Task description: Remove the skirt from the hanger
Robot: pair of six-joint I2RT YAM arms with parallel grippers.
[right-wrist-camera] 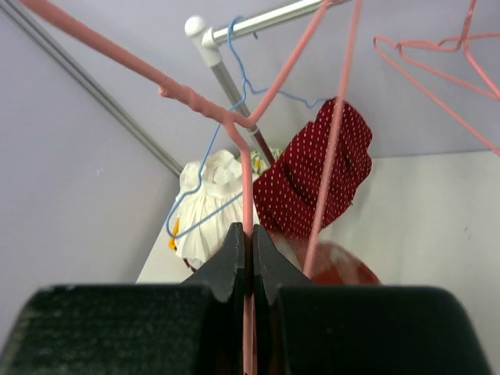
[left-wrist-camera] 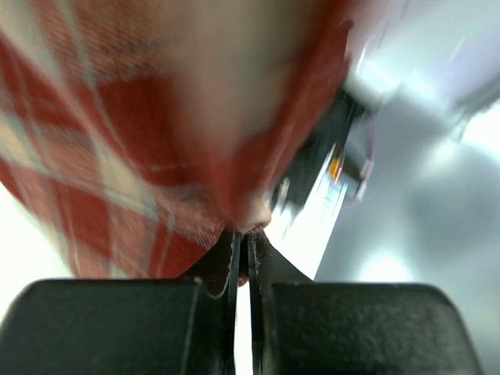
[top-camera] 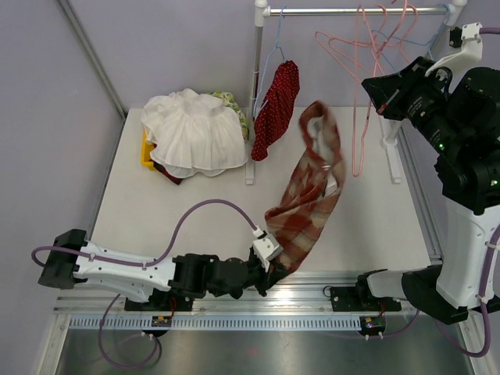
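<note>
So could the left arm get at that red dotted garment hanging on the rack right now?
Probably not right away: the left gripper is shut on the plaid skirt near the front, and the red dotted garment hangs far back. Nothing seems to block the path between.

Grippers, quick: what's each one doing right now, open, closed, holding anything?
Left gripper: closed, pinching the edge of the plaid skirt.
Right gripper: closed on the wire of the pink hanger.
</note>
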